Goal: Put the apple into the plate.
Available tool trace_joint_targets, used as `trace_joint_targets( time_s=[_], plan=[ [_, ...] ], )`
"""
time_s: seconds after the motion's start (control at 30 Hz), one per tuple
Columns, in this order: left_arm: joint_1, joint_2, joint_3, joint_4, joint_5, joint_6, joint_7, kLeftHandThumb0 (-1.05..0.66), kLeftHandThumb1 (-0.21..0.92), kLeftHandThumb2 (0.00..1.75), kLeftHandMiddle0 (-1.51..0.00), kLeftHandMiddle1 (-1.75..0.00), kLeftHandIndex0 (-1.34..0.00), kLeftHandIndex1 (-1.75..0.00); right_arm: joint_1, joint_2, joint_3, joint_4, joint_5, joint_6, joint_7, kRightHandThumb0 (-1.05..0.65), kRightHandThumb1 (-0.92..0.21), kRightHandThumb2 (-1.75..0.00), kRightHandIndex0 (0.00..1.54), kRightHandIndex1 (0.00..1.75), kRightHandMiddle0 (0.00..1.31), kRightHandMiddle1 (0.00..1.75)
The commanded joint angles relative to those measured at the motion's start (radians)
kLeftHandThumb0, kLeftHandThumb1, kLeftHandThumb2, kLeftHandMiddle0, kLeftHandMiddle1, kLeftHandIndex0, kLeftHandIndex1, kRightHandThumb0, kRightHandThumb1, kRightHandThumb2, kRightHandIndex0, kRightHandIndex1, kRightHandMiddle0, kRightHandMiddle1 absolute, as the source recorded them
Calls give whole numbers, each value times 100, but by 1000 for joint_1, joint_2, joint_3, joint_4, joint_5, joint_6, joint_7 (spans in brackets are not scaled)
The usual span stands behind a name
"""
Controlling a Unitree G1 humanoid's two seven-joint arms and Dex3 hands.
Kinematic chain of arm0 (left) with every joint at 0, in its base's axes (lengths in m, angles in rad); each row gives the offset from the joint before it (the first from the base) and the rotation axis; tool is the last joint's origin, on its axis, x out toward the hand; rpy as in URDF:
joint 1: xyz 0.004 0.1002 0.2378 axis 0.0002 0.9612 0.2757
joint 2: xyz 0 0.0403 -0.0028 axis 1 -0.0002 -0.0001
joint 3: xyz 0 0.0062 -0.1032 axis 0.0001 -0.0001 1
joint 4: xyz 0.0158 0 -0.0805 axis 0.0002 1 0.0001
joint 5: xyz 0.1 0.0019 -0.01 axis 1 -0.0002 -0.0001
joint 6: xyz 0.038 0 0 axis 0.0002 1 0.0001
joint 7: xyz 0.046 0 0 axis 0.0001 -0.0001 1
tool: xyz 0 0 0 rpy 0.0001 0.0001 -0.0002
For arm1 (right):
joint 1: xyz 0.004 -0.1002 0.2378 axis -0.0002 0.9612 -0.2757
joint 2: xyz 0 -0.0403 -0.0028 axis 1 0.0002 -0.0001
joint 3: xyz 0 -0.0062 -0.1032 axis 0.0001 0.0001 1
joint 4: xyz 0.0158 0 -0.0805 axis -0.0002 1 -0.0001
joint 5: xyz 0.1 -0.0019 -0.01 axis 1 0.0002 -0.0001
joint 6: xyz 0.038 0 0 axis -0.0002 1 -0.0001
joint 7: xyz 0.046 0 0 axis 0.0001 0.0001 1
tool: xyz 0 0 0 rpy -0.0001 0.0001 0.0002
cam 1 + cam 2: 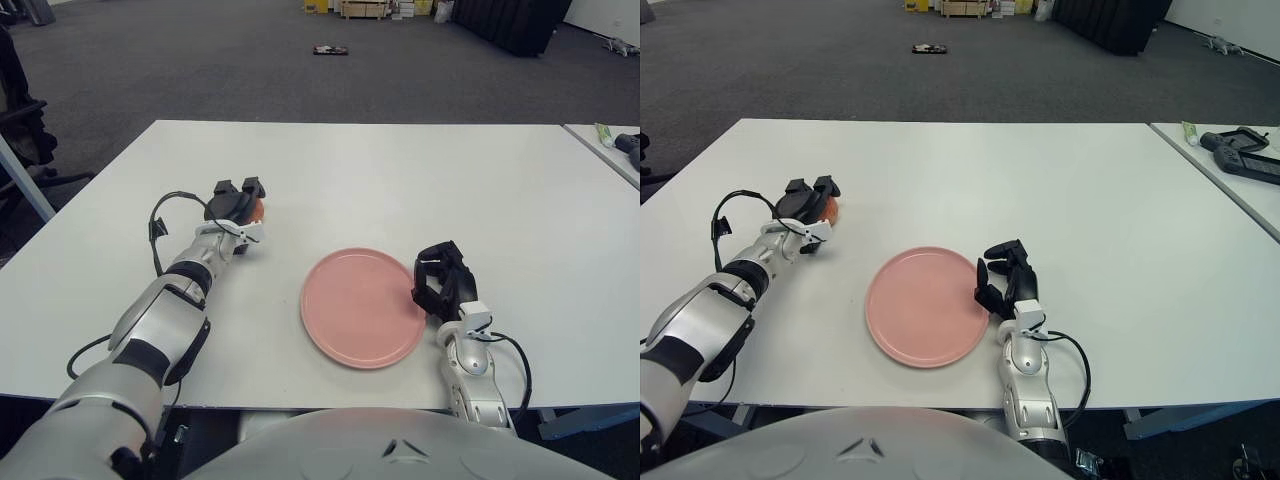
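A reddish-orange apple (257,208) sits on the white table (400,170), left of centre, mostly covered by my left hand (236,203). That hand's black fingers are curled over the apple, closed around it. A round pink plate (362,307) lies flat near the table's front edge, to the right of the apple and apart from it. My right hand (440,283) shows at the plate's right rim with its fingers curled and nothing in them.
A second table at the far right carries a dark tool (1243,160) and a small green-and-white tube (1191,131). Dark carpet lies beyond the table, with boxes (364,8) and a small object (330,50) on the floor far back. An office chair (20,120) stands at the left.
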Motion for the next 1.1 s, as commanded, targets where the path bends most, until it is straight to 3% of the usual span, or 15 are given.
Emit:
trace_joint_targets(
  time_s=[0.0, 0.27, 0.67, 0.83, 1.07],
  plan=[
    [53, 6, 1, 30, -7, 12, -53, 0, -13, 171, -103, -143, -74, -175, -15, -4, -8, 18, 0, -1, 4, -39, -63, -92, 55, 170, 37, 175],
    [61, 26, 38, -17, -52, -39, -65, 0, -6, 167, -96, -152, -68, -175, -17, -6, -9, 22, -5, -5, 2, -40, -62, -94, 56, 171, 38, 175],
    [53, 22, 63, -19, -76, -42, -75, 0, -4, 166, -95, -154, -66, -175, -19, -1, -13, 21, -8, -10, -7, -40, -61, -96, 59, 171, 39, 175],
    [37, 37, 71, -93, -80, -42, -88, 0, -4, 165, -95, -154, -65, -175, -20, -1, -17, 22, 3, -9, 2, -40, -60, -97, 56, 173, 39, 175],
    [85, 84, 82, -239, -67, -98, -50, 0, -3, 165, -95, -154, -65, -175, -26, -8, -20, 35, 0, -7, 5, -40, -61, -96, 55, 171, 39, 175]
  ],
)
